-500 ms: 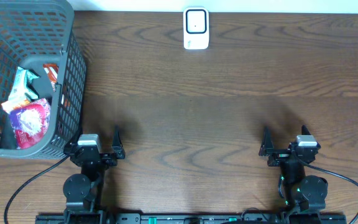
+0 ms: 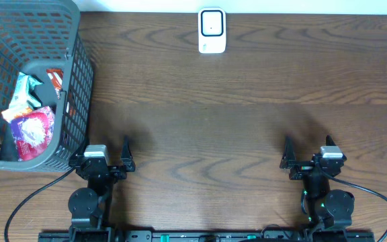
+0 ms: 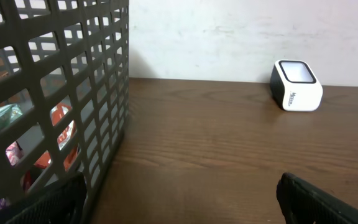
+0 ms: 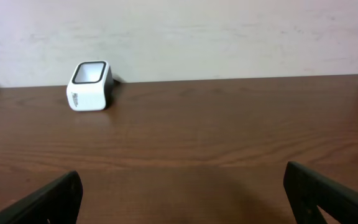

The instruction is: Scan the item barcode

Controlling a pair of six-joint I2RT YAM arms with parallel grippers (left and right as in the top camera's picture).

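The scene holds one basket (image 2: pixel 79 101), one scanner (image 2: pixel 211 30) and two grippers. At least three packets can be counted inside the basket: a pink packet (image 2: pixel 32 133), a green-and-white packet (image 2: pixel 27 91) and a red packet (image 2: pixel 56 79). An exact count is not possible because they overlap. These items for scanning lie at the basket floor, at the table's far left corner. The basket is dark grey plastic with an open square lattice wall. In the left wrist view this wall (image 3: pixel 73 81) stands just beside the left finger (image 3: pixel 48 202) and screens the packets. The scanner is a small white block with rounded corners and a black-framed window. It stands at the far centre edge, well apart from both arms. The table (image 2: pixel 247 121) is dark brown wood grain. The left gripper (image 2: pixel 104 149) and the right gripper (image 2: pixel 308 142) sit at the near edge, jaws spread wide, with nothing between them.
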